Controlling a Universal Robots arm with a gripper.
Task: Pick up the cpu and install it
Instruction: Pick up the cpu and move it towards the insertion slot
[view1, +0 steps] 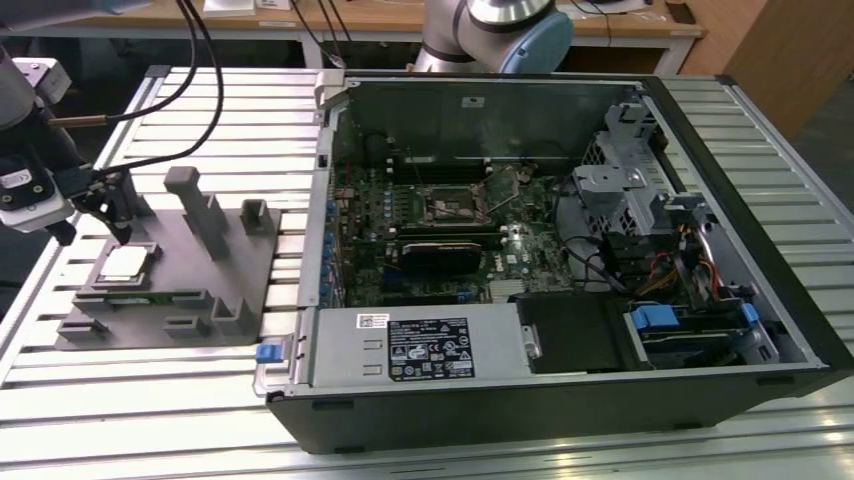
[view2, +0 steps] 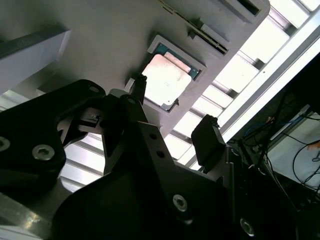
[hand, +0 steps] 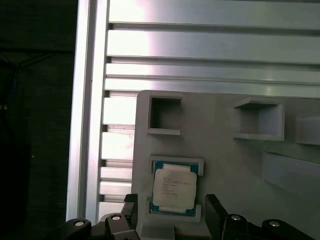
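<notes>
1. Where the arm reaches in at the exterior view's left, the gripper (view1: 96, 228) hangs over the grey fixture (view1: 200, 290), which rests on the slatted aluminium table (view1: 147, 410).
2. The cpu (view1: 123, 265) lies flat in a shallow framed pocket of that fixture, with its pale metal top upward. It sits at the end of the fixture toward the exterior view's left.
3. Claw state is wide and it holds nothing. In the first wrist view the two dark fingers (hand: 131, 212) stand one to each side of the pocket, set further apart than the chip's width.
4. The fingertips do not touch the fixture.
5. Upright blocks (view1: 203, 215) rise from the fixture near the pocket, toward the exterior view's right.
6. The computer case (view1: 561, 390) lies open on the table just beside the fixture, with the board exposed. Its socket frame (view1: 447, 207) sits near the middle of the board, well apart from the cpu.
</notes>
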